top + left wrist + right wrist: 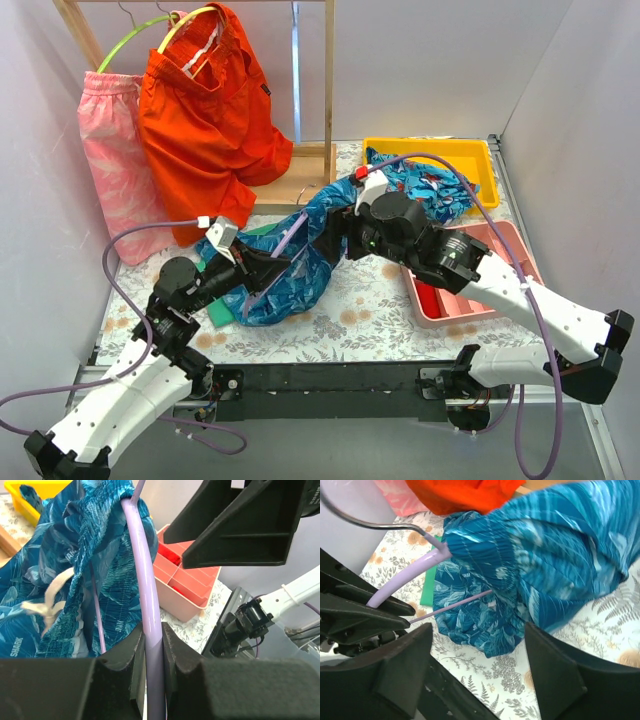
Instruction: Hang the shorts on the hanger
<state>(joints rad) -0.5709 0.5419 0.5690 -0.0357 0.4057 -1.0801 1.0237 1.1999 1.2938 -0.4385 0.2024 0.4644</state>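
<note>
The teal leaf-print shorts (305,262) are bunched over one end of the lavender hanger (293,236) at the table's middle. My left gripper (262,264) is shut on the hanger's thick arm (151,630), with the shorts (75,575) draped just beyond its fingertips. In the right wrist view the hanger (405,582) enters the shorts' waistband (545,560), and its metal hook (365,524) sticks out to the left. My right gripper (475,675) is open and empty, hovering just above the shorts; in the top view it (338,228) sits at their far right side.
Orange shorts (210,110) and pink shorts (115,160) hang on yellow-green hangers on a wooden rack (300,180) at the back left. A yellow bin (470,165) holds a blue garment. A pink tray (480,300) stands at the right. A green object (222,310) lies under the shorts.
</note>
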